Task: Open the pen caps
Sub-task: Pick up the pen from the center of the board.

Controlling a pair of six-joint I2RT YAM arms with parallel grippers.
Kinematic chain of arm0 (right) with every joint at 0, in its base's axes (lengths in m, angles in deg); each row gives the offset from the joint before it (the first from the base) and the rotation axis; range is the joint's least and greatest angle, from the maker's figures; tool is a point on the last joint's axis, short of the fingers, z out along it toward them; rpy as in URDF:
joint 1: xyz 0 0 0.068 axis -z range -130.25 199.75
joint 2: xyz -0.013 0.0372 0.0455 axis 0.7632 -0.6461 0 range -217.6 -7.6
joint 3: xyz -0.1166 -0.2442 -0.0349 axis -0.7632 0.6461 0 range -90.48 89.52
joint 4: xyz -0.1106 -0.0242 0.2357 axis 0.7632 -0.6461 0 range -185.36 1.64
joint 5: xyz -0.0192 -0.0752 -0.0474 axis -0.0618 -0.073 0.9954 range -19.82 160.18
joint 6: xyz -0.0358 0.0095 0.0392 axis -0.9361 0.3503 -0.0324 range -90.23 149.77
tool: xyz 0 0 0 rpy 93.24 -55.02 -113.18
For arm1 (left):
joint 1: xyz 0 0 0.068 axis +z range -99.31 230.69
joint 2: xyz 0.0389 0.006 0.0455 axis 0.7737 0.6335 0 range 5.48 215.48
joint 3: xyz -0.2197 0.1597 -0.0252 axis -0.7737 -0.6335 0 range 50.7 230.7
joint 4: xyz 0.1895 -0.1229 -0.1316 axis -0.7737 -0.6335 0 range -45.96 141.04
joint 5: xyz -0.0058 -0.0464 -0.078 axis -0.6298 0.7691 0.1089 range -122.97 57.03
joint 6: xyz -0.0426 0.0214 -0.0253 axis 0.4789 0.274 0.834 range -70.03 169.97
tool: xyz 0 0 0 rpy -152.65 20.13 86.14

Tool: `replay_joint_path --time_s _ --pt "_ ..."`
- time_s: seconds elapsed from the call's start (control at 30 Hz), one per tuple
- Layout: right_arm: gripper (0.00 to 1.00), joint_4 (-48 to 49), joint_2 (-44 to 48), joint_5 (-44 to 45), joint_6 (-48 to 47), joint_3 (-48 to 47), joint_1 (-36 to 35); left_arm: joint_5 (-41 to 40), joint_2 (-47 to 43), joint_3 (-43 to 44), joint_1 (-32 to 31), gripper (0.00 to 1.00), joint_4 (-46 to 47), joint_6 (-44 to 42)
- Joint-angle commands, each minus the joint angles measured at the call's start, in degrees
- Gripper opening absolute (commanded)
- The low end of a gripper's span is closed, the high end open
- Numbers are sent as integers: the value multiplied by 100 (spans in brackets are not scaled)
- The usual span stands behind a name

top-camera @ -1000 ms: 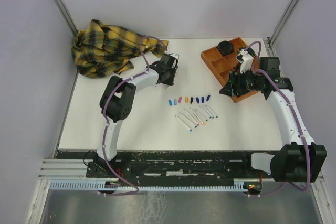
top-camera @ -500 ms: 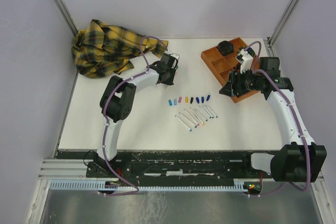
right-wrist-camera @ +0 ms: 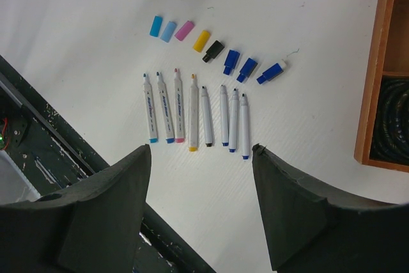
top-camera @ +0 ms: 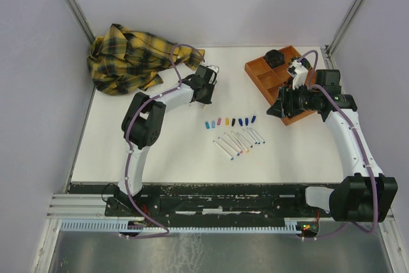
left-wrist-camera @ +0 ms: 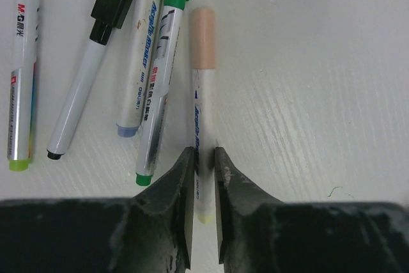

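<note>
- White table [top-camera: 192, 151] from above: loose pen caps [top-camera: 229, 121] line up mid-table, at 12 o'clock of the bare pens [top-camera: 238, 142].
- Left wrist: left pincer [left-wrist-camera: 203, 158] pinches a white pen [left-wrist-camera: 199, 113], whose peach cap [left-wrist-camera: 204, 30] is on, pointing to 12 o'clock.
- Right wrist: right pincer [right-wrist-camera: 200, 148] hangs spread wide, well apart from the caps.

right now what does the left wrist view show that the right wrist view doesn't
Only the left wrist view: the left tool closed on the barrel of a peach-capped pen, with four other pens lying beside it.
Only the right wrist view: a row of eight loose caps, eight uncapped pens below them, the orange tray at the edge, and the right tool open and empty.
Both views: the white table, seen from above.
</note>
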Motion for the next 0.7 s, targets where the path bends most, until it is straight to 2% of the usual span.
replay_joint_path --time_s 0.0,0.23,0.67 --pt "72 81 -21 -157 -79 -130 11 114 14 101 34 18 -68 -243" --pt "72 98 -53 -252 -44 -125 17 372 -317 96 27 3 -21 -219" --pt "72 378 -47 -865 249 48 13 982 -1592 -775 8 3 817 207"
